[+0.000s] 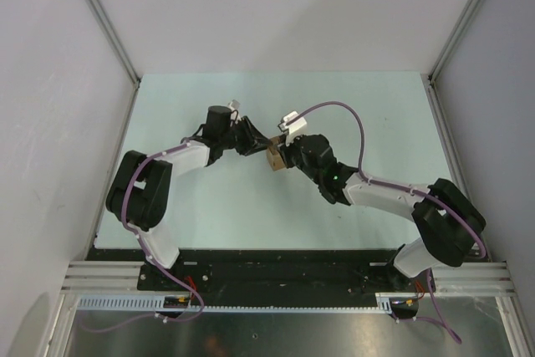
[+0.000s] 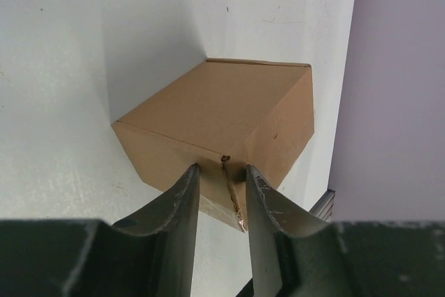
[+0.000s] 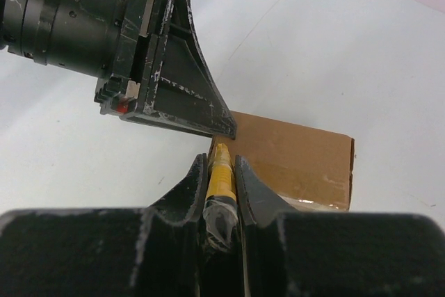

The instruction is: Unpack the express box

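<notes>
Express box [image 2: 222, 113], left fingers [image 2: 177, 213] seemingly pinching edge, right fingers [image 3: 254, 193] clamping cutter [image 3: 220, 172]

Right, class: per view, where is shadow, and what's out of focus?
Left wrist: the small brown cardboard box shadows the white table to its left; the dark near fingers blur. Right wrist: fingers blur too. Top external: even light.

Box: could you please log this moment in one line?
left gripper at box corner | right gripper holds cutter at box | box closed
</notes>
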`<state>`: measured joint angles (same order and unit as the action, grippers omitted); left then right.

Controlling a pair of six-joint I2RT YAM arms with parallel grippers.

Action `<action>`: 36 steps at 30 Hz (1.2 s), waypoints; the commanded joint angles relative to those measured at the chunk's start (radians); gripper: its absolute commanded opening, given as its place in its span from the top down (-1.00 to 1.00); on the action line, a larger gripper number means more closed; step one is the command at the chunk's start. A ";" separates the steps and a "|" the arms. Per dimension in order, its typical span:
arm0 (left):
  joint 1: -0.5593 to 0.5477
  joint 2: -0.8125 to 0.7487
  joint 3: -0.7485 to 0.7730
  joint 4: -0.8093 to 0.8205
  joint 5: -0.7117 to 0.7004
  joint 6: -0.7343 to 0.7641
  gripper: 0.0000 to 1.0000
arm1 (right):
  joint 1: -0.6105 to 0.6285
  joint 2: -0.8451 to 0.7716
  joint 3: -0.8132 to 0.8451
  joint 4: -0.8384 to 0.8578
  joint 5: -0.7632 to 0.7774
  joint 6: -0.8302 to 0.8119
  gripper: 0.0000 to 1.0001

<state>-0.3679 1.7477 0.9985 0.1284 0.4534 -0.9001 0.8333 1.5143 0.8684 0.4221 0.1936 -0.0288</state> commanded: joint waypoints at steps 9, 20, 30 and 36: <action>0.001 0.030 0.008 -0.058 0.002 -0.023 0.32 | 0.044 -0.068 -0.012 0.098 0.113 0.060 1.00; 0.001 -0.034 0.061 -0.078 0.019 0.068 -0.15 | 0.066 -0.091 -0.011 0.081 0.230 0.064 1.00; 0.012 0.027 0.244 -0.176 0.082 0.409 -0.32 | 0.067 -0.121 -0.012 0.034 0.181 0.079 1.00; 0.044 0.139 0.350 -0.185 0.298 0.521 -0.34 | 0.079 -0.108 -0.012 0.043 0.164 0.072 1.00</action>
<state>-0.3500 1.8164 1.2915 -0.0330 0.5858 -0.5076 0.8986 1.4170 0.8585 0.4328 0.3672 0.0349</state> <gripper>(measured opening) 0.667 0.165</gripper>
